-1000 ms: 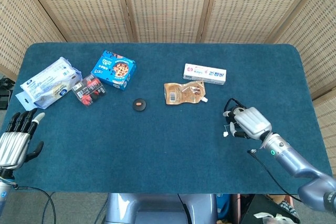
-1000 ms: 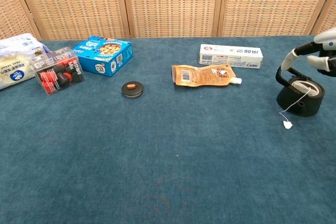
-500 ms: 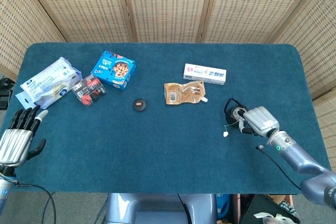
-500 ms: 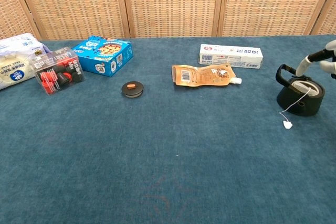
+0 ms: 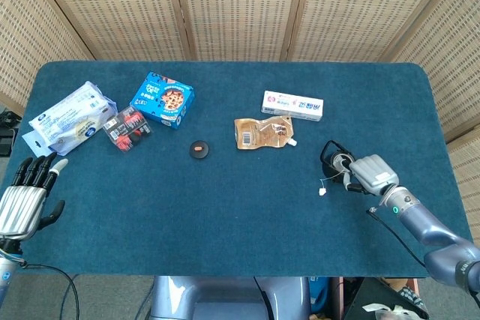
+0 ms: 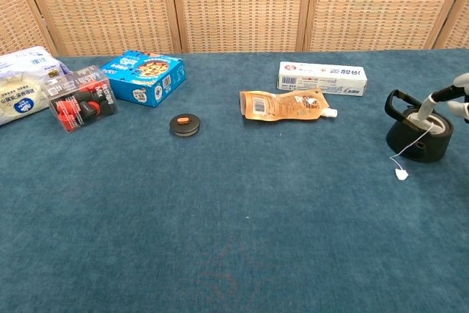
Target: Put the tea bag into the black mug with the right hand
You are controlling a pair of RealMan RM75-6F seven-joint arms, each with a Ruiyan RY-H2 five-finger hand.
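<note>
Wicker screens stood behind a blue-clothed table (image 5: 225, 215). At far left the left hand (image 5: 22, 198) hung off the table edge, fingers apart, holding nothing. Clutter lay untouched along the back. Near the right edge stood the black mug (image 6: 418, 134); the tea bag (image 6: 421, 117) appeared to sit inside it, its string trailing over the rim to the tag (image 6: 401, 174) on the cloth. The right hand (image 5: 369, 174) hovered just beside the rim, one finger reaching over it; whether it pinched anything could not be told. Judged not yet done; the right hand was still working at the mug's mouth.
</note>
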